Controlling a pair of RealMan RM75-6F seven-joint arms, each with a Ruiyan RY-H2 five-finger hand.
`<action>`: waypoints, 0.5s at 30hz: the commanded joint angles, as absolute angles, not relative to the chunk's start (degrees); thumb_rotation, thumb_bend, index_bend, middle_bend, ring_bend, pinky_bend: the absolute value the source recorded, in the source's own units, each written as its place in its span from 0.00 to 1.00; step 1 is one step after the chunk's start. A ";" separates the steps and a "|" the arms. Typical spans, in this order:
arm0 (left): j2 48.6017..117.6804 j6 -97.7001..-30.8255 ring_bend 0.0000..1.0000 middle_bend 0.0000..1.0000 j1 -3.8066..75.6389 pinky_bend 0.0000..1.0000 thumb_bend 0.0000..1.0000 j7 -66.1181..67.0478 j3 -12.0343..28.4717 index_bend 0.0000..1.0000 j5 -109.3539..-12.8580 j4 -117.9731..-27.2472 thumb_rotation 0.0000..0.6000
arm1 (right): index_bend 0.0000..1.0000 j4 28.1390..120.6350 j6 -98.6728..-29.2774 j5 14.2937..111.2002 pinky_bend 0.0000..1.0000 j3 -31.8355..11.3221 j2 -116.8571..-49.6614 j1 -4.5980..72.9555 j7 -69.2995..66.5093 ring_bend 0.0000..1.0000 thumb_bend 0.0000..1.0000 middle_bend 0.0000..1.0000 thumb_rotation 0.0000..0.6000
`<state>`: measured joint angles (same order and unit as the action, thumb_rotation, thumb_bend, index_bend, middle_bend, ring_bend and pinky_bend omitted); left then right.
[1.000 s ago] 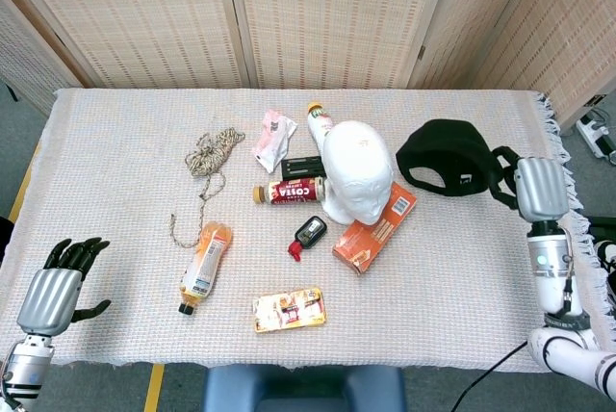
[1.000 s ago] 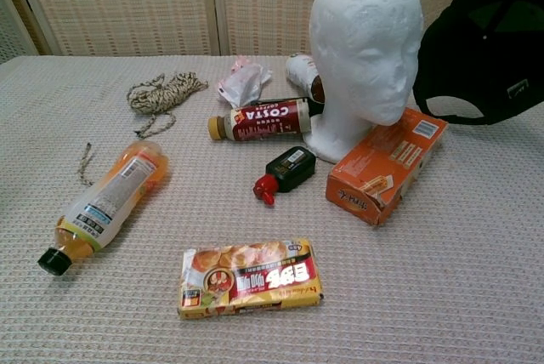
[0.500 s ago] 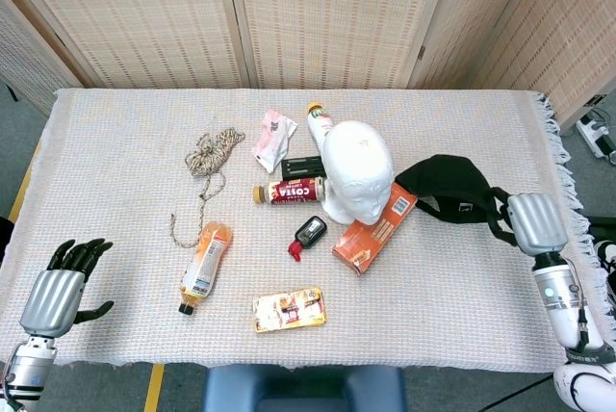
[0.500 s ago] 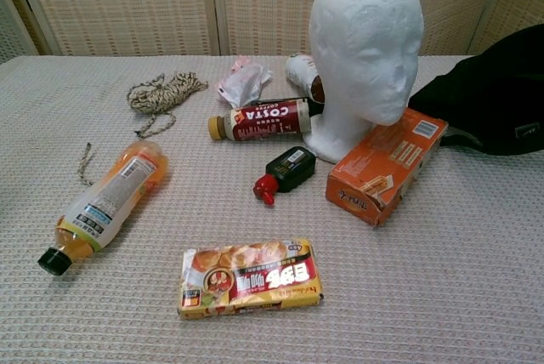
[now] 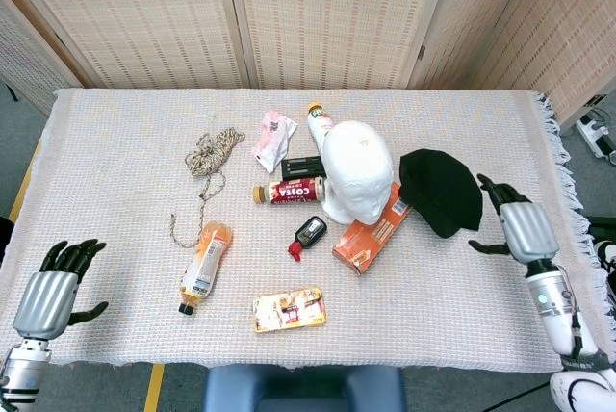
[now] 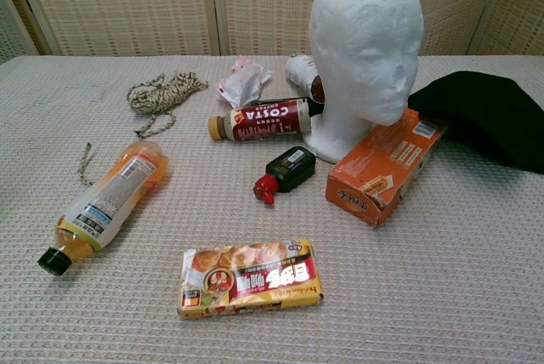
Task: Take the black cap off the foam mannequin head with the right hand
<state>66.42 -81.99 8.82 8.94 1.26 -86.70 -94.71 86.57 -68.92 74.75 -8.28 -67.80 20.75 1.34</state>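
The white foam mannequin head (image 5: 356,179) (image 6: 365,45) stands bare at the table's middle. The black cap (image 5: 440,191) (image 6: 484,117) lies flat on the cloth just right of it, one edge resting against the orange box (image 5: 375,229) (image 6: 387,164). My right hand (image 5: 513,224) is at the table's right edge, a little right of the cap, fingers spread and holding nothing. My left hand (image 5: 53,287) hangs at the front left corner, fingers apart and empty. Neither hand shows in the chest view.
Around the head lie a Costa coffee bottle (image 5: 289,191), a white bottle (image 5: 319,123), a small black bottle with a red cap, a crumpled wrapper (image 5: 272,136), a rope (image 5: 207,167), an orange juice bottle (image 5: 204,263) and a snack packet (image 5: 289,309).
My right hand lowered the cap from the air onto the table beside the head, let go of it and drew back to the right, fingers now spread. The left hand barely moved.
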 commanded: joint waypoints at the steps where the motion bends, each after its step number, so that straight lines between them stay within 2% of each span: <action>1: 66.42 -82.00 0.19 0.18 8.81 0.13 0.05 8.94 1.27 0.19 -86.69 -94.71 1.00 | 0.01 87.70 -71.97 76.75 0.36 -7.67 -66.75 18.85 0.67 0.20 0.00 0.24 0.90; 3: 66.41 -82.07 0.19 0.18 8.79 0.13 0.05 8.92 1.33 0.19 -86.63 -94.72 1.00 | 0.04 88.44 -73.83 77.74 0.38 -7.21 -66.11 17.70 0.32 0.24 0.00 0.28 0.93; 6: 66.80 -82.19 0.19 0.18 8.85 0.13 0.05 9.14 1.59 0.19 -86.47 -94.58 1.00 | 0.07 91.78 -81.44 81.34 0.40 -4.12 -63.92 11.89 -1.20 0.25 0.04 0.30 1.00; 15: 67.79 -83.10 0.19 0.18 8.76 0.13 0.05 9.72 2.07 0.19 -86.54 -94.28 1.00 | 0.07 94.16 -88.51 83.64 0.40 -0.72 -62.52 4.75 -1.27 0.25 0.05 0.30 1.00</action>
